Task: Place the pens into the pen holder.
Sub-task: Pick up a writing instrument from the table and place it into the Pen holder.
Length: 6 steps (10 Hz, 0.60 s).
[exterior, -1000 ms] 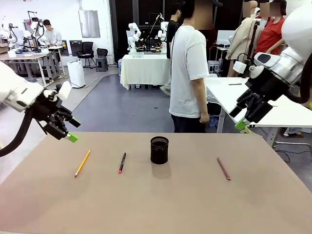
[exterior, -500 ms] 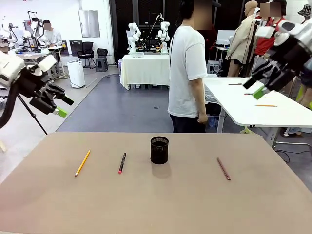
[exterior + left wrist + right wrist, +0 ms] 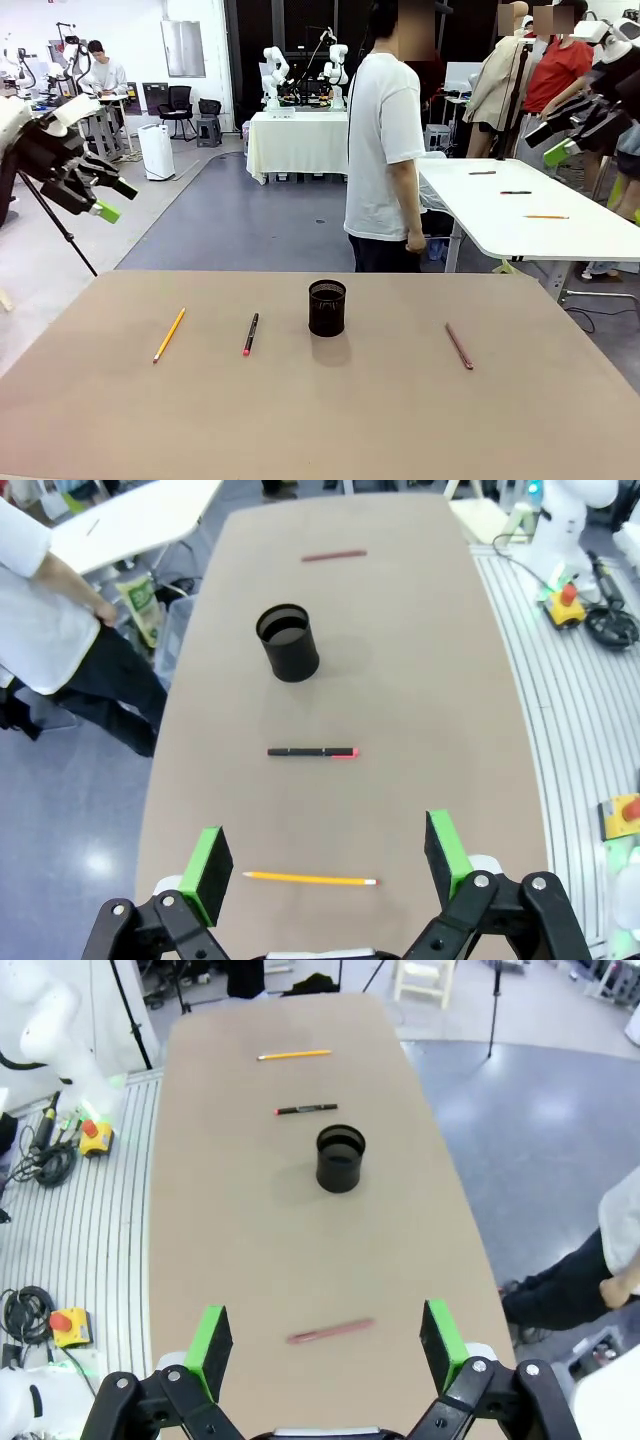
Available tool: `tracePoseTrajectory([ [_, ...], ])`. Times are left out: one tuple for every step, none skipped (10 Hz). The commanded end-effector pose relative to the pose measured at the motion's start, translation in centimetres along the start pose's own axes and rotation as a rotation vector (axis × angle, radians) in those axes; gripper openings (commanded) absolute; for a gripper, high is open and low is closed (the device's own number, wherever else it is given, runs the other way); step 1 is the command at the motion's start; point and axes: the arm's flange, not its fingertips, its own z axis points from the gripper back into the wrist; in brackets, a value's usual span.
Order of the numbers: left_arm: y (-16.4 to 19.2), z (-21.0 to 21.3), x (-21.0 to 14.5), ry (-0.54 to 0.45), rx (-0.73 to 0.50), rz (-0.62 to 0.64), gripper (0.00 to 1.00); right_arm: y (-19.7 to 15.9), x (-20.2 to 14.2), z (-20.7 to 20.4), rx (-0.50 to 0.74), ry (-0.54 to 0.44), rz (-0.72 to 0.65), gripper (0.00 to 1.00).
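Left end effector (image 3: 118, 200) and right end effector (image 3: 548, 143) hang wide open, empty, high at the desk's (image 3: 320, 430) sides. Yellow pencil (image 3: 169, 335) lies nearest the left one, long axis near-to-far; pen holder (image 3: 327, 308) stands mid-desk.

Nothing can be read here: no text, brand, number or sign. The black pen (image 3: 310, 751), the yellow pencil (image 3: 310, 879), the reddish-brown pen (image 3: 330, 1332) and the pen holder (image 3: 288, 642) show no legible mark — any print on them is too small to tell.
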Motion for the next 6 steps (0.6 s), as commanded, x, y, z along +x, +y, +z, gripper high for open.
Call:
tracePoseTrajectory([
  [0.1,-0.1,0.6,-0.004,0.015,-0.001,1.00,-1.3,-0.6,0.3,0.003,-0.028,-0.006,1.00],
  [-0.4,-0.2,1.0,0.016,0.036,0.025,1.00,-1.7,-1.1,0.7,-0.016,-0.038,-0.017,1.00],
  [-1.0,-0.4,1.5,0.035,0.053,0.032,1.00,-2.1,-1.4,1.1,-0.023,-0.043,-0.023,1.00],
  [-1.4,-0.5,1.9,0.033,0.046,0.024,1.00,-2.2,-1.6,1.2,-0.027,-0.047,-0.033,1.00],
  [-1.5,-0.4,2.1,0.022,0.073,0.026,1.00,-2.3,-1.5,1.0,-0.027,-0.034,-0.058,1.00],
  [-0.2,-0.2,1.5,0.018,0.033,0.009,1.00,-1.8,-2.2,0.9,-0.023,-0.015,-0.046,1.00],
])
